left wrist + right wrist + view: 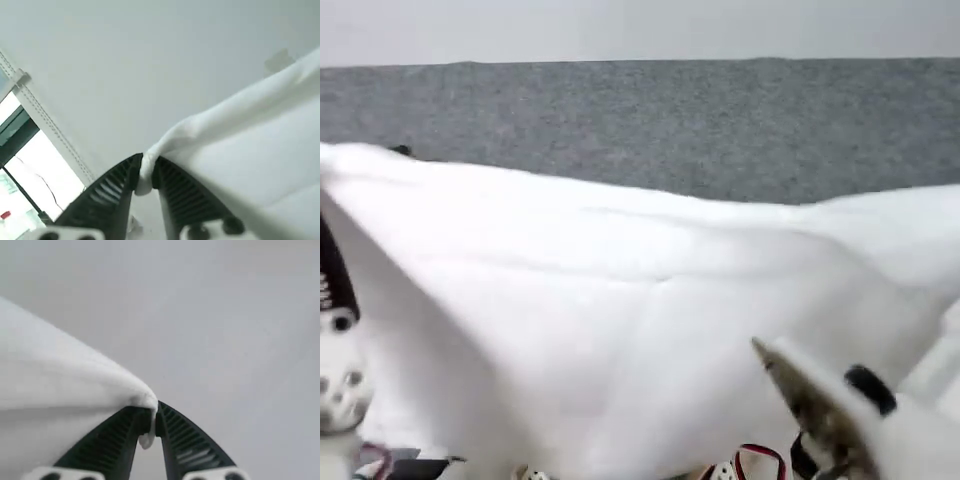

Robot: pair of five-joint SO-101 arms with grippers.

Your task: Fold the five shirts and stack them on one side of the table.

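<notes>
A white shirt (620,300) is lifted up and stretched wide across the high view, hiding most of the grey table (670,120) behind it. My left gripper (146,172) is shut on a bunched corner of the white shirt (240,150), its black ribbed fingers (177,192) pinching the cloth. My right gripper (149,422) is shut on another corner of the white shirt (55,385), the fabric pinched between its fingers (187,442). Parts of an arm (340,360) show at the left edge of the high view, and another arm (840,410) at the lower right.
The grey table runs along the back of the high view up to a pale wall (640,30). A window (25,170) with a dark frame lies behind my left gripper. Red cables (760,455) show at the bottom edge.
</notes>
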